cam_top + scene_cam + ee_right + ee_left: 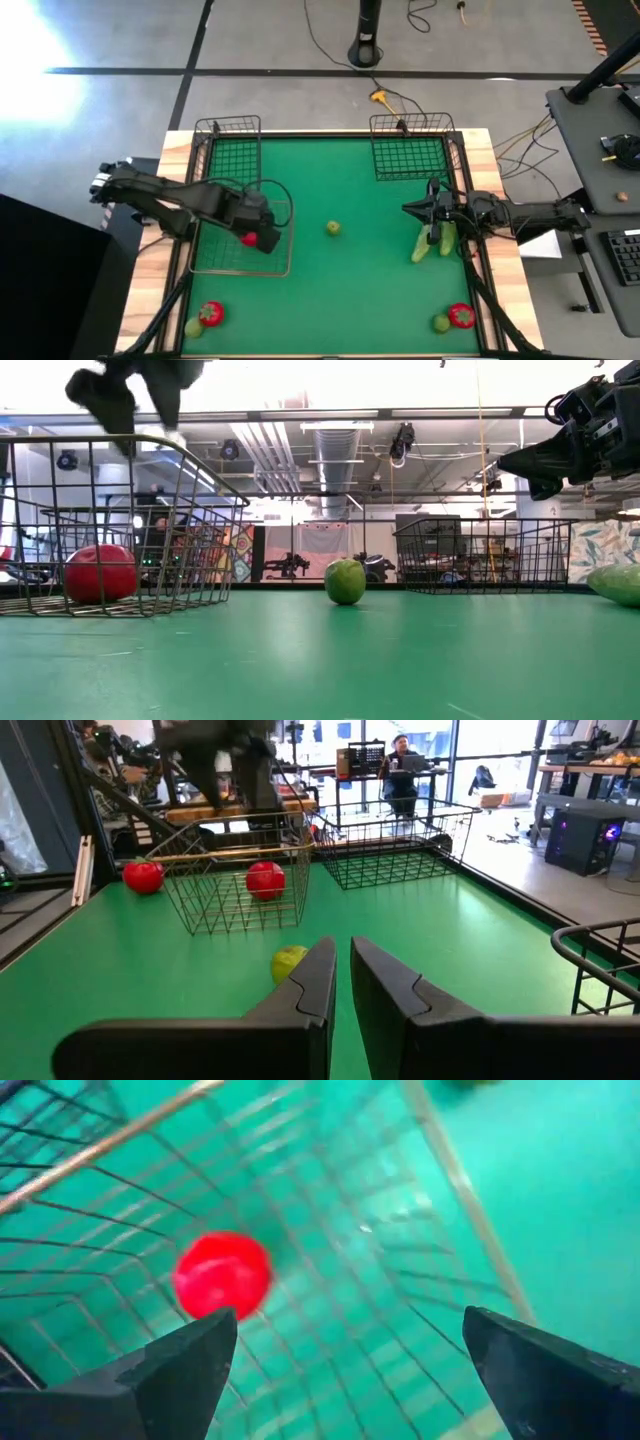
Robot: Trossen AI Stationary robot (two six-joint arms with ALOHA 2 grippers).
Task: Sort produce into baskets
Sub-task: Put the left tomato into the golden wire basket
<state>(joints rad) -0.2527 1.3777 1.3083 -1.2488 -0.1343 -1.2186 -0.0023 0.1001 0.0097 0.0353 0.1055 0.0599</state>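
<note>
A round red piece lies on the floor of the wider wire basket at the table's left. My left gripper hangs open just above it, inside the basket's outline, touching nothing. My right gripper is shut and empty, above the mat at the right. Two green cucumbers lie on the mat beside it. A yellow-green round piece sits mid-table.
Two dark baskets stand at the far edge. A red piece and a yellow-green one lie near left; another pair lies near right. People show in the room beyond.
</note>
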